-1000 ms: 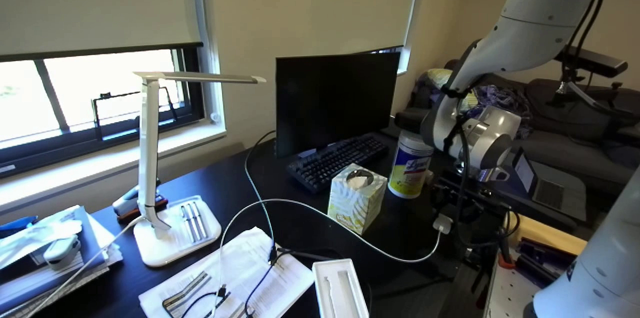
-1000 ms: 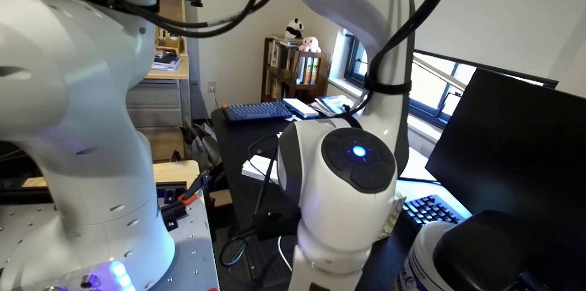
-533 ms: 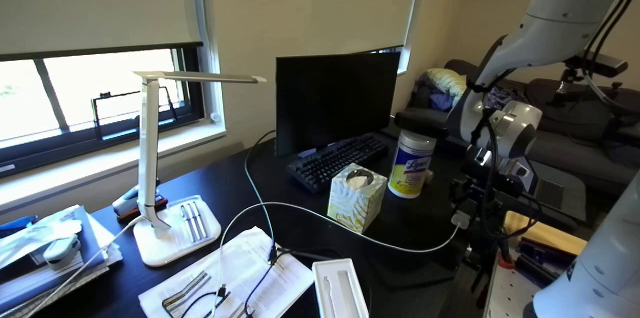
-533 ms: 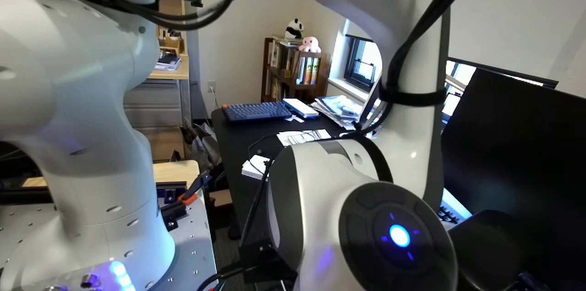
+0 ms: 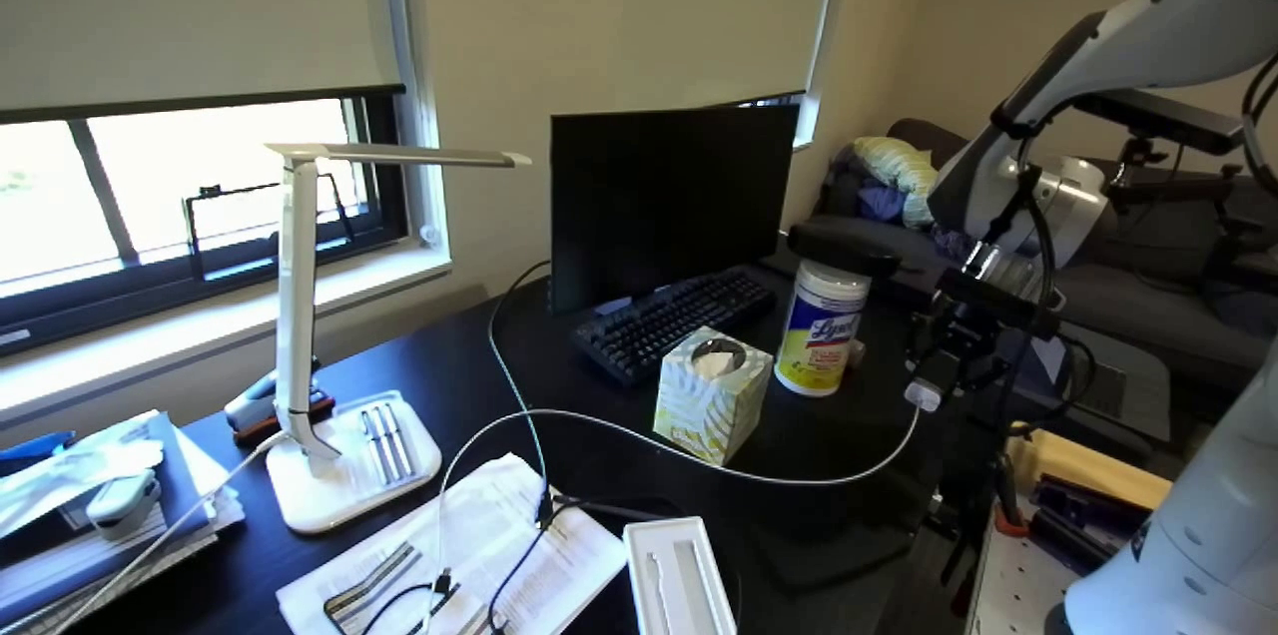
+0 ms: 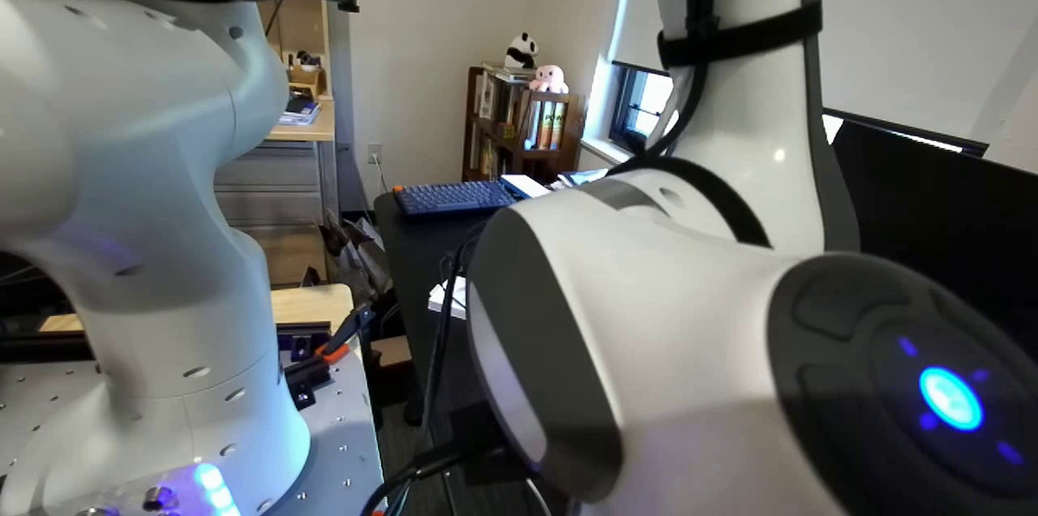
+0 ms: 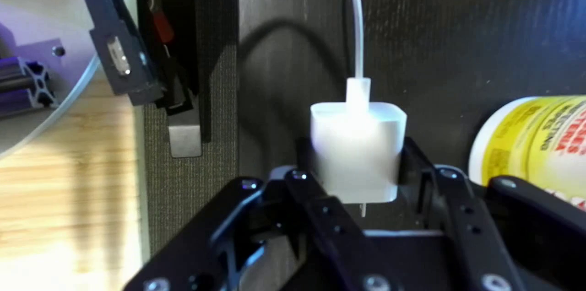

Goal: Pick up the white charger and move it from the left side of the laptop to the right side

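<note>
Wrist view | white charger (image 7: 359, 158) — between the fingers (image 7: 460, 195), jutting past their tips | fingers — clamped on its sides

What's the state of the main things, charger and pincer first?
White charger, held in the air, cable attached.
Pincer, shut on it.
Big screen, upright, dark.
Tissue box, upright, open on top.
Wipes canister, upright.
Shallow white box, open.
Desk lamp, head swung out; lit or not, unclear.
Window blind, partly lowered.
Arm's status light, lit blue.
</note>
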